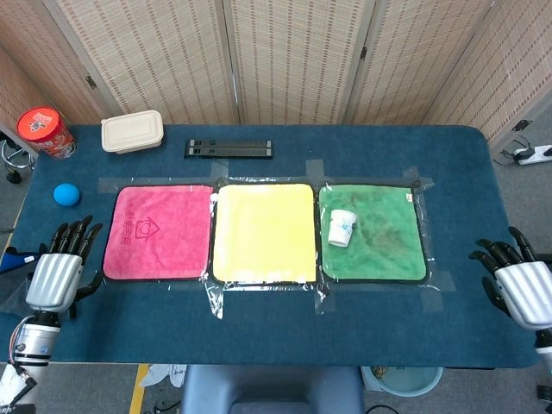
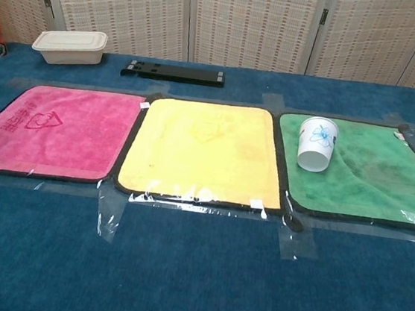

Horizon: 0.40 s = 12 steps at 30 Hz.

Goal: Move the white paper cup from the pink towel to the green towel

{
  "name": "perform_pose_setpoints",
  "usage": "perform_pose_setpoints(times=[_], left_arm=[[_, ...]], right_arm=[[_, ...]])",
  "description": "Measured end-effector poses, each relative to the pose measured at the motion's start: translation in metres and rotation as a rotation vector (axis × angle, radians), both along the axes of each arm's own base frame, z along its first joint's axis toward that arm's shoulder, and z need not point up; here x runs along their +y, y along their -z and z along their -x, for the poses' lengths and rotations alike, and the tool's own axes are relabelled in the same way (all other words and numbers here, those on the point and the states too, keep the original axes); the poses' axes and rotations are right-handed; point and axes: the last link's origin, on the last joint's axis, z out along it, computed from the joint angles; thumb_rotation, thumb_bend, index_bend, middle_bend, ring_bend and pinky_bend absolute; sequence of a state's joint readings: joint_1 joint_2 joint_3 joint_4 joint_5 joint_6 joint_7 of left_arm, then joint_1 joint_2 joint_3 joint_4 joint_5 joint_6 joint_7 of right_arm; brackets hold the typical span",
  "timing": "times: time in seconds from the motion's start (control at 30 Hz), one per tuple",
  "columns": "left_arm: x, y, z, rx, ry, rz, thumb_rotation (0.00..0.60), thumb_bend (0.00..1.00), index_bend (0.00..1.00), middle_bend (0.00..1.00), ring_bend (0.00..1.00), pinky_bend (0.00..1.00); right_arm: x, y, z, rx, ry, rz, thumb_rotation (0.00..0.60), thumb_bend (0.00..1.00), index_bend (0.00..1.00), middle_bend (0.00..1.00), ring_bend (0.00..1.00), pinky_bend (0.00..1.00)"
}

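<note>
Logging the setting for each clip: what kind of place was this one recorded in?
Most likely a lab or staged data-collection room, not a home. Three coloured towels, including the green towel, are taped flat in a row on a blue-covered table, woven folding screens wall it off, and the white paper cup looks like a prop.

A dark blue tabletop [image 1: 276, 323] carries a yellow towel [image 1: 263, 232] taped down at its middle. Near the far edge lies a flat black bar [image 1: 228, 148], and to its left sits a closed cream lunch box [image 1: 132, 131]. At the far left corner stands a red canister [image 1: 45, 132], with a small blue ball [image 1: 66, 194] nearer. Woven folding screens [image 1: 293, 56] stand behind.
</note>
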<state>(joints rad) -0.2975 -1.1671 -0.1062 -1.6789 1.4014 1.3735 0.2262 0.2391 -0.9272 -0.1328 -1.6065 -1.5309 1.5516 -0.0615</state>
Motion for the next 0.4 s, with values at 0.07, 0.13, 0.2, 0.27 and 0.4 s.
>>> perform_pose_setpoints(times=[0.07,0.13,0.2,0.27,0.4], left_arm=[[-0.005,-0.002,0.0,-0.001,-0.006,-0.004,0.6,0.39,0.01,0.0,0.0,0.0],[-0.011,-0.003,0.0,-0.004,-0.013,-0.01,0.6,0.39,0.01,0.0,0.0,0.0],[-0.015,-0.005,0.0,-0.009,-0.021,-0.019,0.6,0.39,0.01,0.0,0.0,0.0],[-0.021,-0.006,0.002,-0.014,-0.032,-0.03,0.6,0.39,0.0,0.0,0.0,0.0],[-0.032,-0.006,0.005,-0.015,-0.055,-0.039,0.6,0.39,0.01,0.0,0.0,0.0]], right_arm=[[0.01,-0.003,0.003,-0.015,0.006,0.028,0.6,0.55,0.31,0.24,0.22,0.04],[0.023,-0.005,0.008,-0.036,0.016,0.059,0.6,0.55,0.3,0.24,0.22,0.04],[0.035,-0.005,0.011,-0.066,0.028,0.081,0.6,0.55,0.3,0.24,0.22,0.04],[0.044,-0.003,0.015,-0.096,0.037,0.091,0.6,0.55,0.3,0.24,0.22,0.04],[0.061,0.005,0.025,-0.144,0.071,0.093,0.6,0.55,0.3,0.24,0.22,0.04]])
